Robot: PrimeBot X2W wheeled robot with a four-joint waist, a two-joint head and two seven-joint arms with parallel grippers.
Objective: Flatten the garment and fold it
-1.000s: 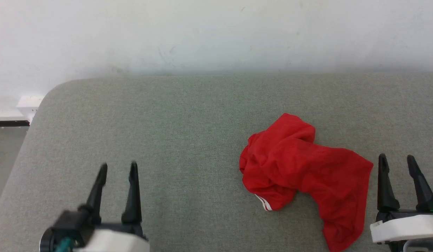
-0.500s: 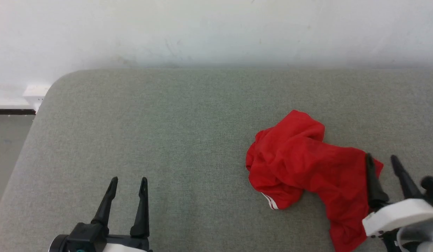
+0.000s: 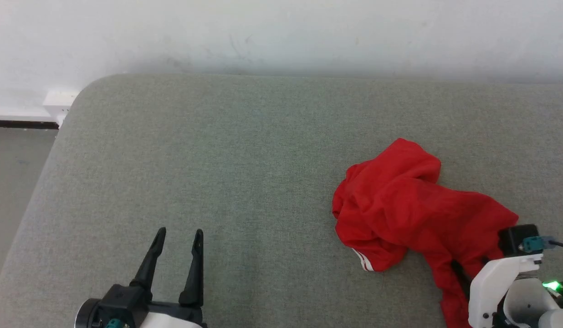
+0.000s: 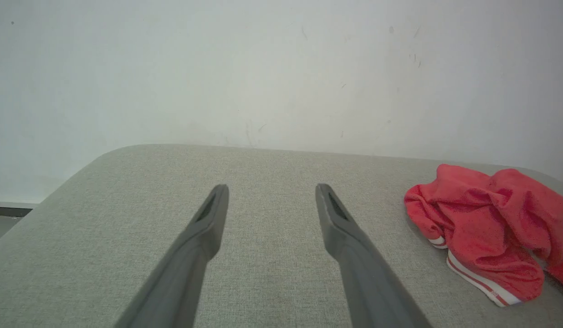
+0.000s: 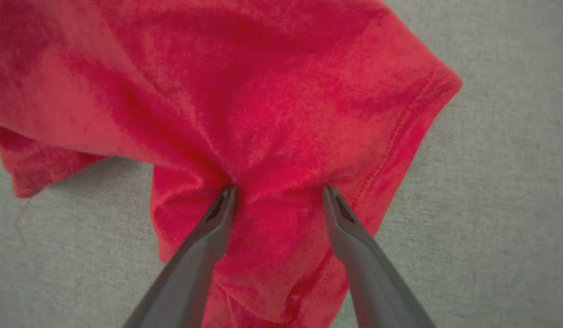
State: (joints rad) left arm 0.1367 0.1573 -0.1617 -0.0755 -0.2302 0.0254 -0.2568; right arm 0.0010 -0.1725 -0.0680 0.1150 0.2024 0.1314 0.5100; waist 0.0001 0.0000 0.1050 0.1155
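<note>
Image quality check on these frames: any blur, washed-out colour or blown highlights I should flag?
Head view: wall bright and washed out at upper left, garment sharp enough. Left wrist view: left pincer soft, garment pinkish and grainy. Right wrist view: right pincer blurred, garment soft, dark shadow under its left fold.

The crumpled red jersey garment (image 3: 400,205) folds in on itself, burying its front and most of its trim. Only two white-and-red striped edges peek out. In the head view its lower end runs off the bottom edge, and the right pincer's (image 5: 279,191) fingers are mostly hidden behind their white housing (image 3: 495,282). The right wrist view cuts the cloth at top and left.
</note>
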